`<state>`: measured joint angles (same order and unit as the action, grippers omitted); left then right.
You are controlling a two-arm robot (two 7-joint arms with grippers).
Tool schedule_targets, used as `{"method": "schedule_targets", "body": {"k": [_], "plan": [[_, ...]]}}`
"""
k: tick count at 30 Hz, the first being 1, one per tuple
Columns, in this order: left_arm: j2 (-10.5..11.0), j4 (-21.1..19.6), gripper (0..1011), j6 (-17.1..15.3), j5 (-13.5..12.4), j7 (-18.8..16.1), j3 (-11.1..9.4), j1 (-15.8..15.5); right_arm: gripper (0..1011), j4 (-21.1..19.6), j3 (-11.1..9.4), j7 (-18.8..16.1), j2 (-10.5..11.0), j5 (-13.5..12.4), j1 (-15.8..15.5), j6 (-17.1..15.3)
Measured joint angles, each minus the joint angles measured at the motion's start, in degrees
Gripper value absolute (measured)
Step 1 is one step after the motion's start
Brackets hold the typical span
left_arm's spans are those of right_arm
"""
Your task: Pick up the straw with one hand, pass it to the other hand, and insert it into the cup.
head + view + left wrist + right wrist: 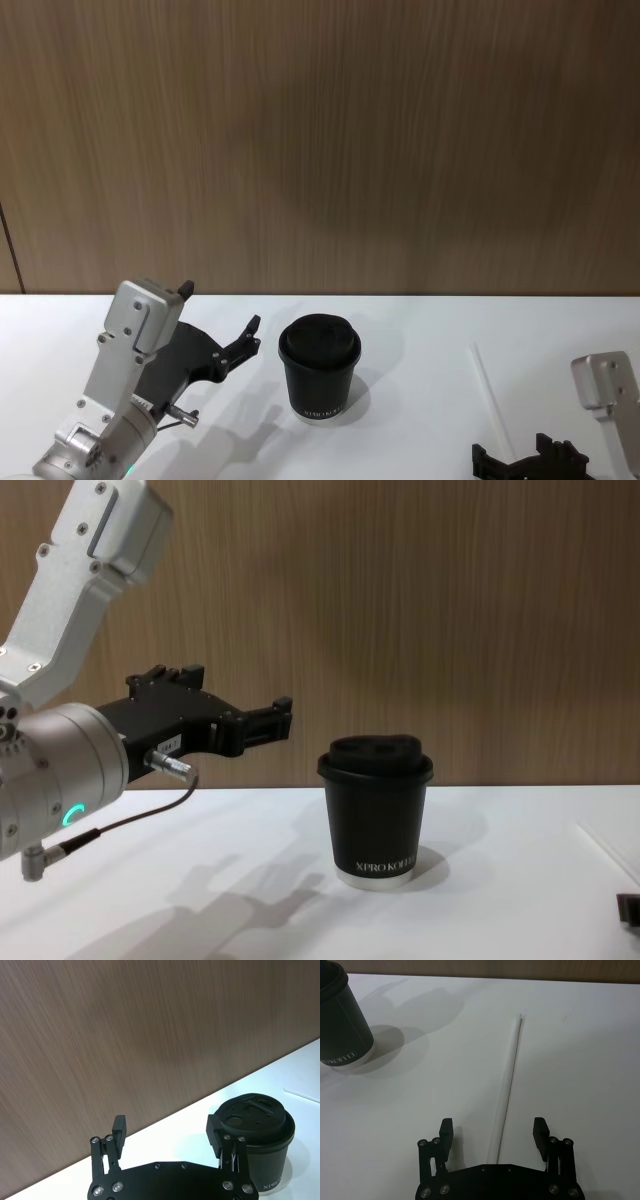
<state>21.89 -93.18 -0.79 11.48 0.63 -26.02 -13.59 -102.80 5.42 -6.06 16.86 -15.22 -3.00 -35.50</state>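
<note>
Right wrist view: slim white straw (510,1070) flat on table (580,1060), right gripper (493,1127) splayed astride it; left gripper (166,1127) splayed beside dome-lidded cup (265,1157).

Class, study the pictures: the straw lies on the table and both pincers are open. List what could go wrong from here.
The straw is thin and flat on the table; the open right pincer straddling it could scrape the surface or roll it away.
The open left pincer hangs close beside the cup and could knock it.
The lid has small openings, so the straw may miss.
</note>
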Motion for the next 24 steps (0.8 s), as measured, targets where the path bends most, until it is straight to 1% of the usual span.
{"method": "schedule_targets", "body": {"k": [9, 10, 13, 17, 18, 22, 24], "plan": [[0.0, 0.0, 1003, 0.0, 0.0, 0.0, 0.0, 0.0, 989, 0.0, 0.2, -0.6, 0.5, 0.7, -0.1, -0.3], [0.0, 0.0, 1003, 0.0, 0.0, 0.0, 0.0, 0.0, 954, 0.0, 0.2, -0.7, 0.6, 0.8, -0.1, -0.4], [0.0, 0.0, 1003, 0.0, 0.0, 0.0, 0.0, 0.0, 908, 0.0, 0.2, -0.9, 0.7, 1.0, -0.2, -0.4], [0.0, 0.0, 1003, 0.0, 0.0, 0.0, 0.0, 0.0, 791, 0.0, 0.3, -1.1, 0.8, 1.1, -0.2, -0.5], [0.0, 0.0, 1003, 0.0, 0.0, 0.0, 0.0, 0.0, 748, 0.0, 0.3, -1.1, 0.9, 1.2, -0.2, -0.5], [0.0, 0.0, 1003, 0.0, 0.0, 0.0, 0.0, 0.0, 699, 0.0, 0.4, -1.3, 0.9, 1.2, -0.3, -0.5], [0.0, 0.0, 1003, 0.0, 0.0, 0.0, 0.0, 0.0, 690, -0.1, 0.4, -1.3, 0.9, 1.3, -0.3, -0.5]]}}
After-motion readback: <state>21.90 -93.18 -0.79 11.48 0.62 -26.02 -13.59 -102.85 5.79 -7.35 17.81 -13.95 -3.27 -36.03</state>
